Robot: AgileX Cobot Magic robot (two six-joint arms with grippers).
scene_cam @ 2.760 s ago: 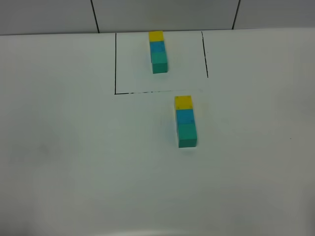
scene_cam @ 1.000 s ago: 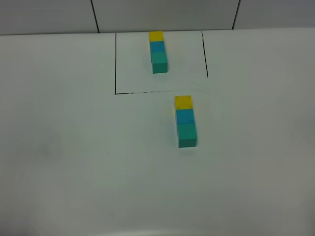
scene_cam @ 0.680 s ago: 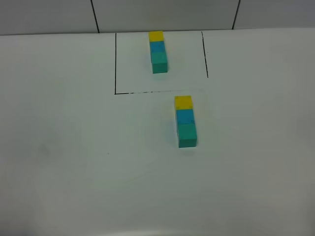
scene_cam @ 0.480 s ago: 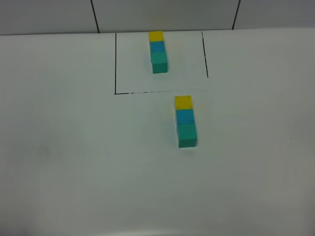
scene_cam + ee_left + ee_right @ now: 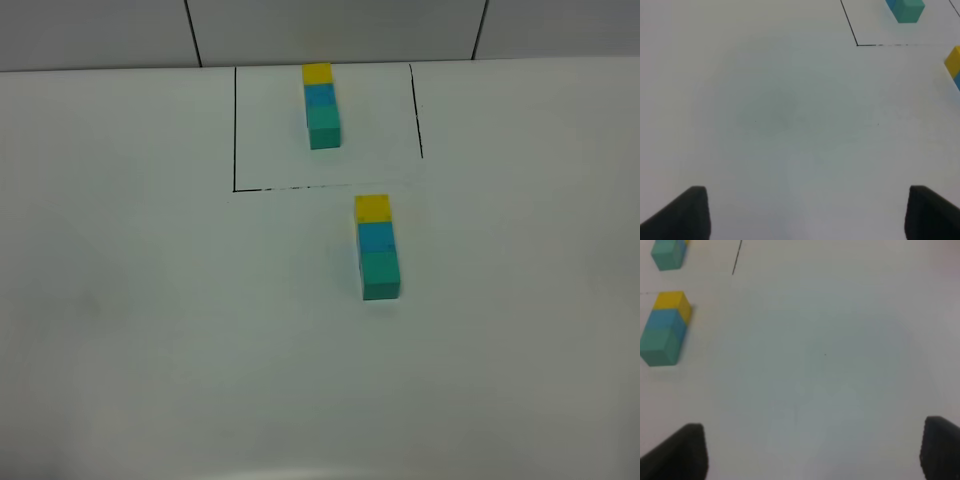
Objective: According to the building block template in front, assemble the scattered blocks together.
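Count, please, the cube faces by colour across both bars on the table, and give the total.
Yellow cubes: 2, one in the template bar inside the black outline, one in the assembled bar
Blue cubes: 2
Teal-green cubes: 2
Total: 6 cubes, in 2 bars

No text, label, brand, number or sign can be read in any view; the cubes' faces are plain and the white table (image 5: 150, 330) carries only thin black outline strokes, which form no letters or figures
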